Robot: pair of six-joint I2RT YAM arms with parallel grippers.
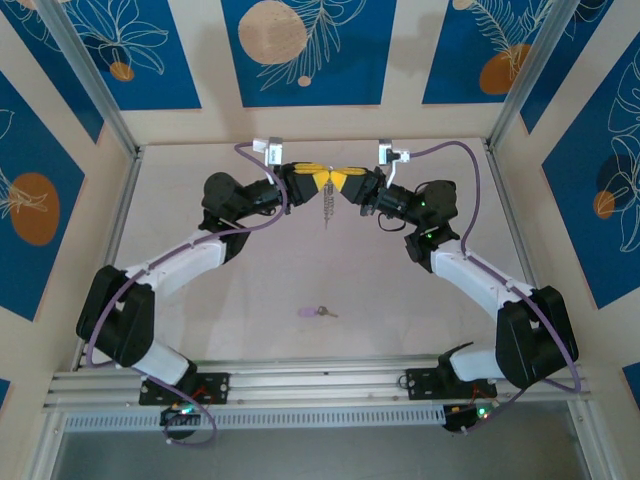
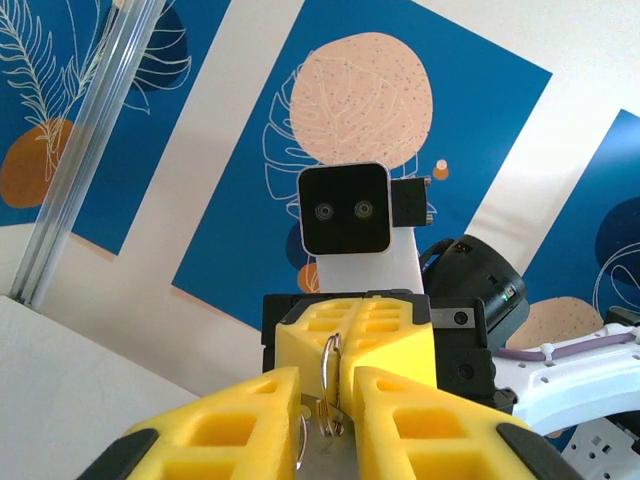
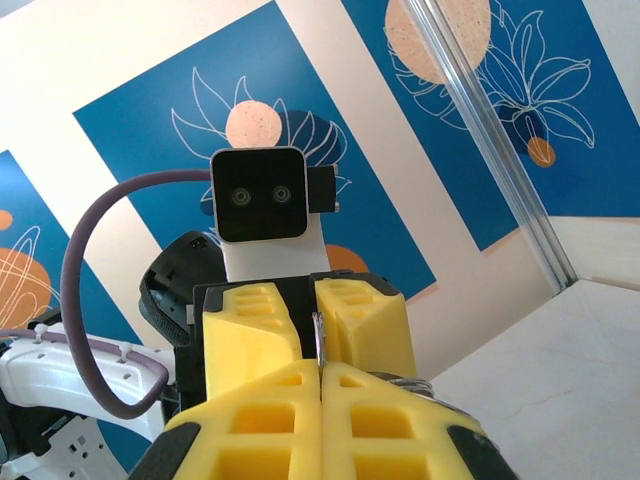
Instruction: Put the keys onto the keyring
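High over the far middle of the table my left gripper (image 1: 325,179) and right gripper (image 1: 342,181) meet tip to tip. The grey keyring (image 1: 327,208) dangles below them. In the right wrist view my right gripper (image 3: 320,375) is shut on the keyring (image 3: 318,340), its coiled side (image 3: 405,381) sticking out to the right. In the left wrist view my left gripper (image 2: 327,385) has its yellow fingers a narrow gap apart around the thin wire of the keyring (image 2: 332,350), not pressing it. The key (image 1: 318,311), silvery with a lilac head, lies alone on the table.
The pale table (image 1: 250,290) is fenced by aluminium rails (image 1: 115,215) at the left, right and near edges. Blue patterned wall panels (image 1: 300,50) stand behind. Purple cables (image 1: 455,150) loop from both wrists.
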